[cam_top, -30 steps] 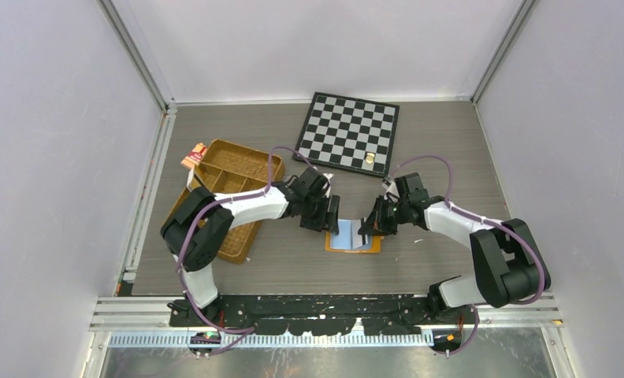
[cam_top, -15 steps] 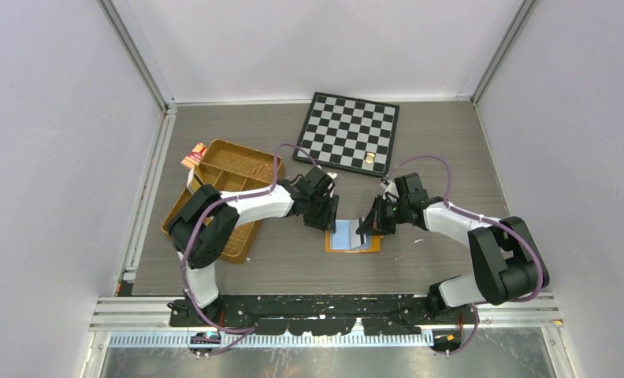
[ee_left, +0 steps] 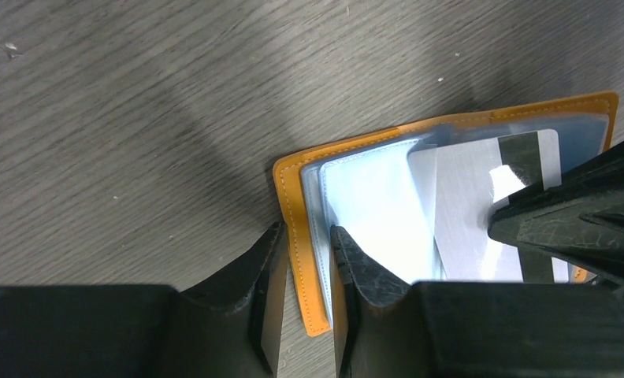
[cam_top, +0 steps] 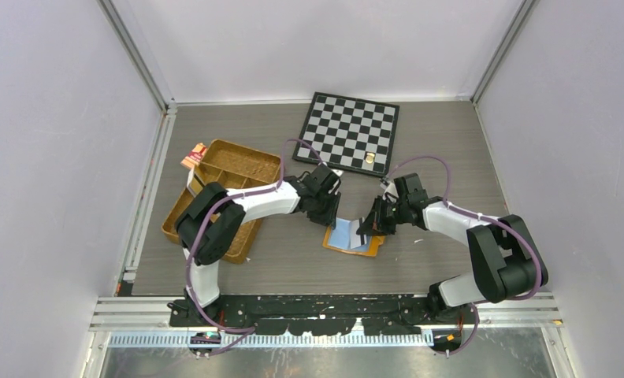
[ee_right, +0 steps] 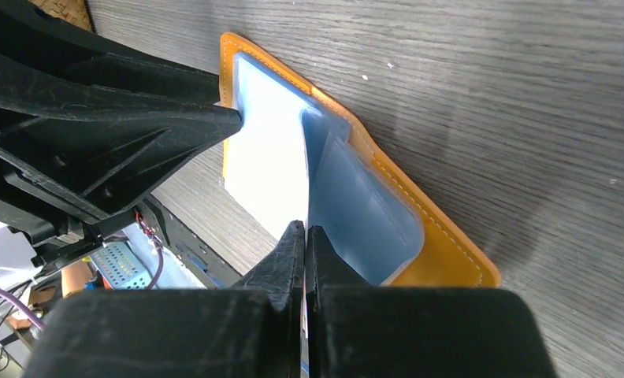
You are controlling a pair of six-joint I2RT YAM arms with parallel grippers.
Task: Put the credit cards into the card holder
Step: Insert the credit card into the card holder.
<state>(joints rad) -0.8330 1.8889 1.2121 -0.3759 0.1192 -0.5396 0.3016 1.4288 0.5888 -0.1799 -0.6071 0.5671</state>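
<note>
My left pincer (ee_left: 306,236) was closing on the near edge of the small, flat, orange leather-like card holder (ee_left: 295,206), with the stitched cover and the edges of its blue-tinted plastic sleeves (ee_right: 364,213) between the 2 fingers. I judged that this grip was meant to pin the card holder open on the grey wood-grain worktop (cam_top: 435,142), so it could not slide while a card was pushed in.

My right pincer (ee_right: 304,232) was squeezed shut on a thin, flat silver-grey card (ee_left: 462,205) of plastic with a dark stripe. It held the card by 1 end so that the free end lay over the open sleeves, angled toward a pocket. The card holder lay between my 2 arms, near the front of the worktop. I could not tell whether the card's leading edge was already inside a sleeve, nor whether a light blue card sat under the glare.
</note>
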